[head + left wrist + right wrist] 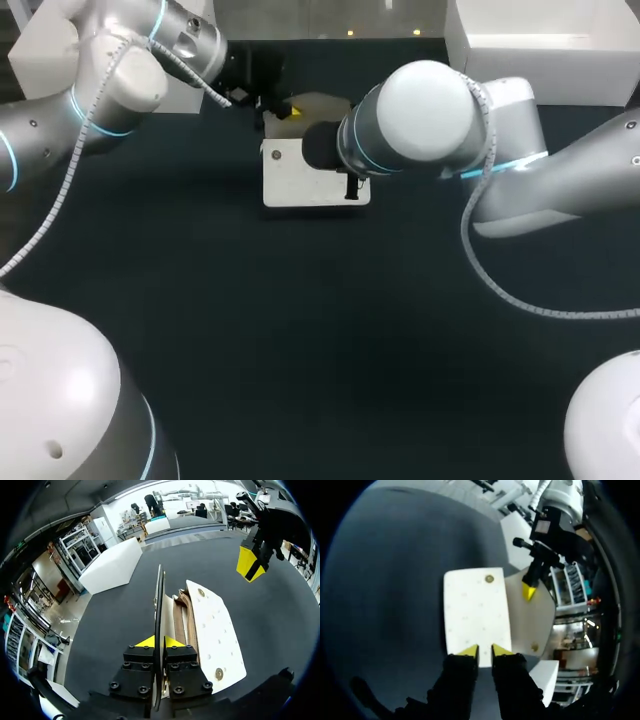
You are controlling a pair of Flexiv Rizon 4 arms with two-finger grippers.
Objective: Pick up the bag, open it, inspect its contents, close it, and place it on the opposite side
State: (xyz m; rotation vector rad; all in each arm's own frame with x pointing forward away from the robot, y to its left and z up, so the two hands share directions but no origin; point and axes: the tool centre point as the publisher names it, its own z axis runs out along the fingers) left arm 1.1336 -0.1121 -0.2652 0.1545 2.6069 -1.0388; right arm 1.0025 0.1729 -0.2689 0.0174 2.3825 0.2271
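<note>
A white bag (300,180) lay near the far middle of a dark surface (300,340), with both robot arms reaching over it. In the overhead view, the bulky wrist of the right arm (430,118) covered the bag's right edge and hid most of that arm's end effector. The left end effector (283,110) showed only as a dark shape with a speck of yellow, just past the bag's far edge.

The left wrist view showed what the overhead view could not. The left end effector was clamped on a thin flap (159,600) of the bag, which stood upright and edge-on between its two yellow tips. Beside the flap the bag gaped open, showing a brown lining (182,622). A white panel (215,640) with metal studs lay tilted outward. The contents of the bag could not be made out.

The right wrist view looked down on that white panel. The right end effector (485,651) was at the panel's near edge, its tips a narrow gap apart and gripping nothing. This view alone did not show whether the tips touched the panel, but the left wrist view showed this end effector raised clear of the bag. In the right wrist view the held flap appeared as a beige sheet, with the left end effector's yellow tip at its edge.
</note>
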